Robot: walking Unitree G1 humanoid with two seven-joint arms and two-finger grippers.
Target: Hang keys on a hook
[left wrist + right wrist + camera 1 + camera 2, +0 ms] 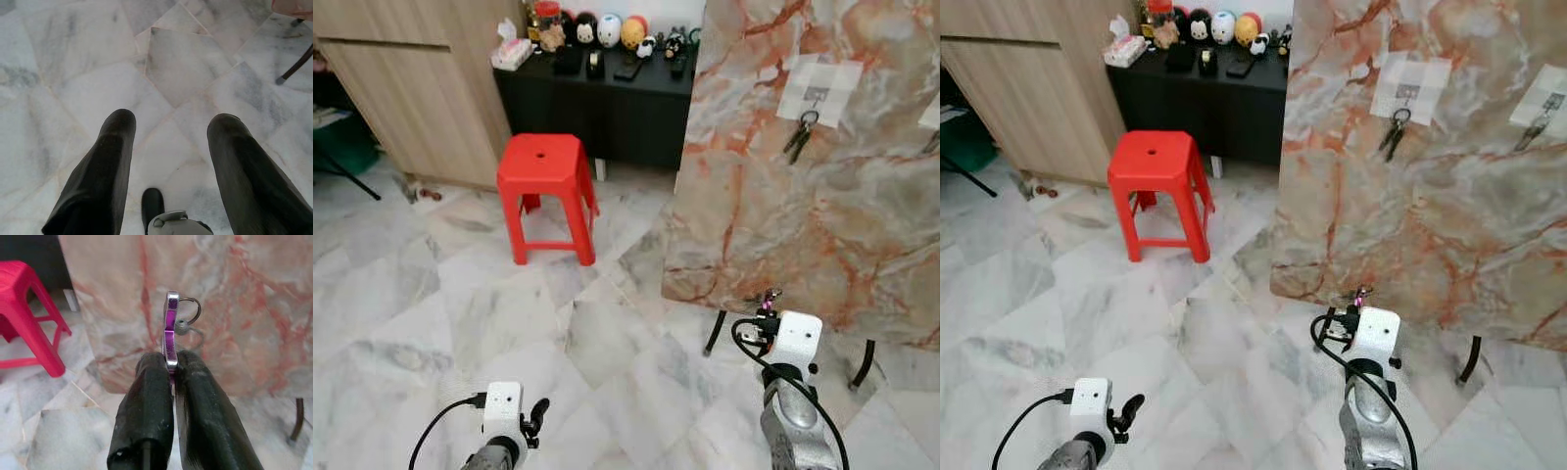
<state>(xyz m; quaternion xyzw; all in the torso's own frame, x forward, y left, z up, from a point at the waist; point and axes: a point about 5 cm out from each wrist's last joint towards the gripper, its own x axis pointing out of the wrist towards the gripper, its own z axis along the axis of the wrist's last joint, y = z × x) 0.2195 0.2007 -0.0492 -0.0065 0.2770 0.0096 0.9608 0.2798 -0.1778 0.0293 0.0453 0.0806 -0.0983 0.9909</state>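
Observation:
My right gripper (172,363) is shut on a purple carabiner (169,328) with a metal key ring (190,311), held edge-on toward the marble board (822,186). In the eye views the right gripper (770,299) is low, in front of the board's bottom edge. High on the board a bunch of keys (800,134) hangs from a hook on a white patch (819,88). A second white patch with a hook (1544,102) is at the board's right. Down near the floor my left gripper (171,122) hangs open over the tiles with nothing between its fingers.
A red plastic stool (546,191) stands left of the board. Behind it is a black cabinet (597,98) with figurines and a wooden wardrobe (411,78). The board stands on thin black legs (864,364). Marble floor tiles (460,304) lie all round.

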